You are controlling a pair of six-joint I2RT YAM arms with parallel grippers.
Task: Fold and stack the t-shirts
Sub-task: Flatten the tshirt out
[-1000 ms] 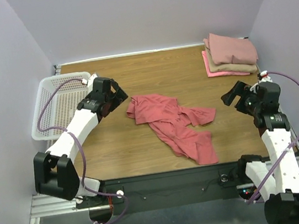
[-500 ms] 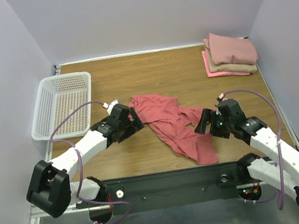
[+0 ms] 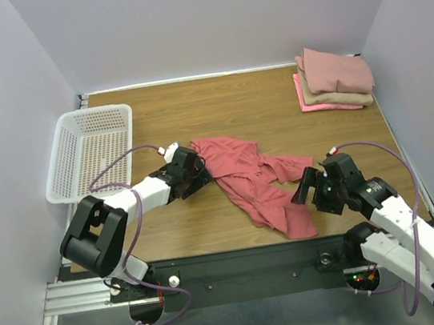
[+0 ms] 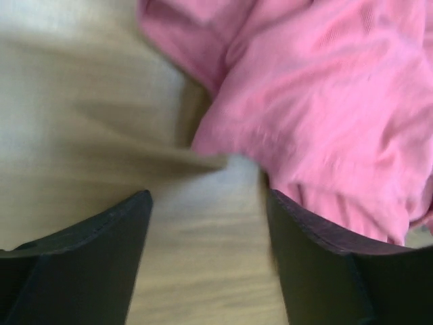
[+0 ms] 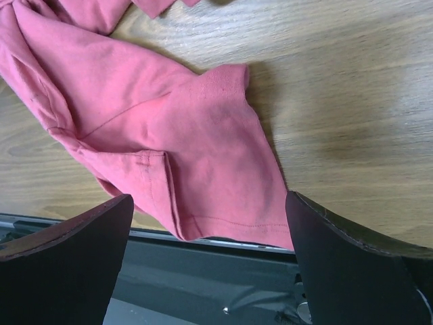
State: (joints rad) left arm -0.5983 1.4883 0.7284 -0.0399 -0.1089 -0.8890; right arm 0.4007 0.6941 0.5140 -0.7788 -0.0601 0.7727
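- Two grippers sit nearest, both unclenched and holding nothing: right gripper (image 3: 303,191) spread over the near hem of the coral-red shirt (image 3: 256,181), left gripper (image 3: 200,171) at its left edge.
- One shirt lies crumpled mid-table.
- One white mesh basket (image 3: 56,169) at the left shows only its mesh floor.
- Three folded shirts are stacked far right: dusty-pink shirt (image 3: 337,69) on tan shirt (image 3: 345,98) on bright-pink shirt (image 3: 302,92).

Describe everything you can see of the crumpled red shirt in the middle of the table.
The coral-red shirt is soft knit cloth with stitched hems, unfolded, lying crumpled on the wooden table, stretched diagonally from mid-left to the near edge. The left gripper, open, sits at its left edge, cloth beside one finger; the right gripper, open, hovers over its near-right corner.
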